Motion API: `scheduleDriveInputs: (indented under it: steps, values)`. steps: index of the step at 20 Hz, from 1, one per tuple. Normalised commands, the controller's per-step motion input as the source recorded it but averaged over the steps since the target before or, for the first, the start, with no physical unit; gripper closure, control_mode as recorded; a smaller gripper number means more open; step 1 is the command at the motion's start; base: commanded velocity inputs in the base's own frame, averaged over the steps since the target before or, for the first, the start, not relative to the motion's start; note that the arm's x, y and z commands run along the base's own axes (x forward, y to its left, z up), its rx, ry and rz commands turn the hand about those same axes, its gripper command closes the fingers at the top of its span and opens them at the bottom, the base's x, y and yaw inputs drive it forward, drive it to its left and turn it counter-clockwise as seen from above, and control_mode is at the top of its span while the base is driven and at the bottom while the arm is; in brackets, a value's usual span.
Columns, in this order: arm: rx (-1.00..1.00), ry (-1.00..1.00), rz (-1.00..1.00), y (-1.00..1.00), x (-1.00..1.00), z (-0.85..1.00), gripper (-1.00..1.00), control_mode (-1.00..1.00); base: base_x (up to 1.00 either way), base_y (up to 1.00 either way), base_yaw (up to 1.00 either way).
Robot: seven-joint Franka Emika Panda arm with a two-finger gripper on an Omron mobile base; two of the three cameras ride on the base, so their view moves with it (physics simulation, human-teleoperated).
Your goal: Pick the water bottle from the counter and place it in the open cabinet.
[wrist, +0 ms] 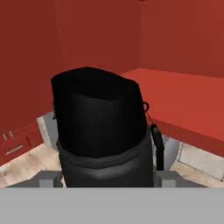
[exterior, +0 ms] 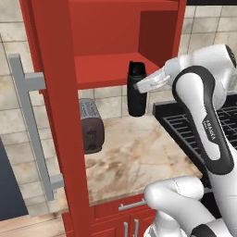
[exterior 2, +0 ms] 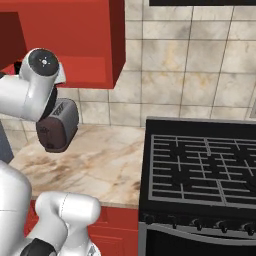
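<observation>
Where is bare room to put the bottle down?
The cabinet shelf is bare from its left wall to the back corner. The counter is bare between toaster and stove. Crowded: the shelf's front edge, where tool holds the bottle.

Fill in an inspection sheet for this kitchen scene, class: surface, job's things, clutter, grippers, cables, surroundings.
Surface: marbled counter, with the toaster standing on it.
Job's things: black water bottle held upright in the air, its base above the counter and its cap about level with the shelf edge of the open red cabinet; not yet on the shelf.
Clutter: dark grey toaster on the counter below the cabinet.
Grippers: gripper has its jaws closed on the bottle's side.
Cables: nothing seen.
Surroundings: cabinet door swung open with its long silver handle; black stove to the right; tiled wall behind.
</observation>
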Motion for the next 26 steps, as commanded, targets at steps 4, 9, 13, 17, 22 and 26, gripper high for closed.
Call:
scheduleDriveInputs:
  steps: [4,9,13,17,22,26]
  values:
    - [0.0,-0.03,-0.24,0.09,0.47,0.2,1.0,-1.0,0.0,0.0,0.0]
    - [0.0,-0.04,-0.2,0.13,0.43,0.16,1.0,-1.0,0.0,0.0,0.0]
    - [0.0,-0.01,-0.17,0.14,0.49,0.11,1.0,-1.0,0.0,0.0,0.0]
    - [0.0,-0.01,-0.16,0.15,0.33,0.28,1.0,-1.0,0.0,0.0,0.0]
    - [0.0,0.0,-0.15,0.1,0.24,0.36,1.0,-1.0,0.0,0.0,0.0]
    - [0.0,0.0,-0.14,0.03,0.32,0.31,1.0,-1.0,0.0,0.0,0.0]
